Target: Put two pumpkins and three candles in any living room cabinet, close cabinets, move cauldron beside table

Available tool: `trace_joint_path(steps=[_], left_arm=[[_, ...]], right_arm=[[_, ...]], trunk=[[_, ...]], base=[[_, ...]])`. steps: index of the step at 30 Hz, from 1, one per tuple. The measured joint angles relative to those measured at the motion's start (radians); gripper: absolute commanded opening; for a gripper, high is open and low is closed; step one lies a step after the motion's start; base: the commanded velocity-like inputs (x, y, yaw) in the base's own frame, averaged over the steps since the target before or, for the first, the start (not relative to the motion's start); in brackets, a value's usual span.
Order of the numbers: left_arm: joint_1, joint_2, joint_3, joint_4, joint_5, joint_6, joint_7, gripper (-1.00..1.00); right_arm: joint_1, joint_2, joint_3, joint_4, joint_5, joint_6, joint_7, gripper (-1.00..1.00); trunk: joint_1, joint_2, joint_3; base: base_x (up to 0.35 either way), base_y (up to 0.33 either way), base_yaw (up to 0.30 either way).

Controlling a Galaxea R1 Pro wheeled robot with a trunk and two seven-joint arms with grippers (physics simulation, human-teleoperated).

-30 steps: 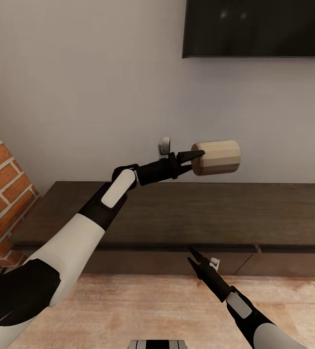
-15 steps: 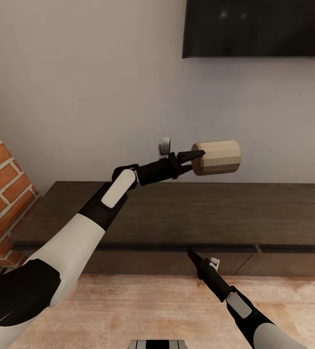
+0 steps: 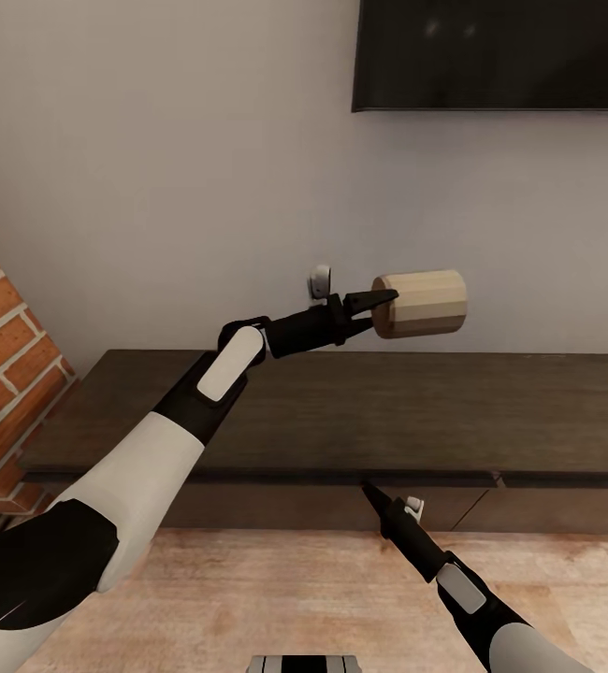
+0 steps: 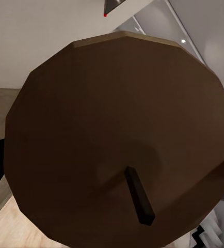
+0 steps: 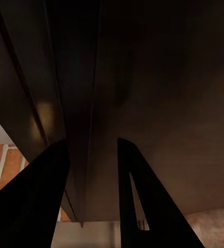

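A candle (image 3: pixel 421 304) banded in cream-to-tan stripes hangs on its side above the cabinet (image 3: pixel 341 411), a long, low, dark brown unit against the wall. My left gripper (image 3: pixel 388 299) is shut on the candle's end. In the left wrist view the candle's dark round end face (image 4: pixel 117 139) and its wick sit right in front of the camera. My right gripper (image 3: pixel 368 488) is low at the top edge of the cabinet's front panel. In the right wrist view its fingers (image 5: pixel 143 206) stand close on either side of a dark panel edge (image 5: pixel 86 155). The front panels look closed.
A black wall-mounted screen (image 3: pixel 496 56) hangs above the cabinet at the right. A red brick wall (image 3: pixel 5 374) stands at the cabinet's left end. A white piece sits on my left gripper's wrist. Light wooden floor (image 3: pixel 248 589) runs in front of the cabinet.
The right gripper's two fingertips, apart one second ago, have come together at the panel's top edge. The candle has drifted very slightly to the right.
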Motion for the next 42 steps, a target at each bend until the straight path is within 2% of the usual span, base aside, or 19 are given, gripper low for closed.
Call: trace_joint_path(steps=[4, 8, 42], left_arm=[[0.0, 0.0, -0.001, 0.0, 0.0, 0.001, 0.0, -1.0], [0.0, 0.0, 0.0, 0.0, 0.001, 0.002, 0.001, -1.0], [0.0, 0.0, 0.0, 0.001, -0.002, 0.0, 0.005, -1.0]], right_arm=[[0.0, 0.0, 0.0, 0.0, 0.0, 0.0, 0.0, -1.0], [0.0, 0.0, 0.002, 0.0, 0.0, 0.001, 0.002, -1.0], [0.0, 0.0, 0.003, -0.001, -0.001, 0.003, 0.001, -1.0]], trunk=[[0.0, 0.0, 0.0], [-0.002, 0.001, 0.015], [-0.002, 0.001, 0.015]], base=[[0.0, 0.0, 0.0], [0.0, 0.0, 0.0], [0.0, 0.0, 0.0]])
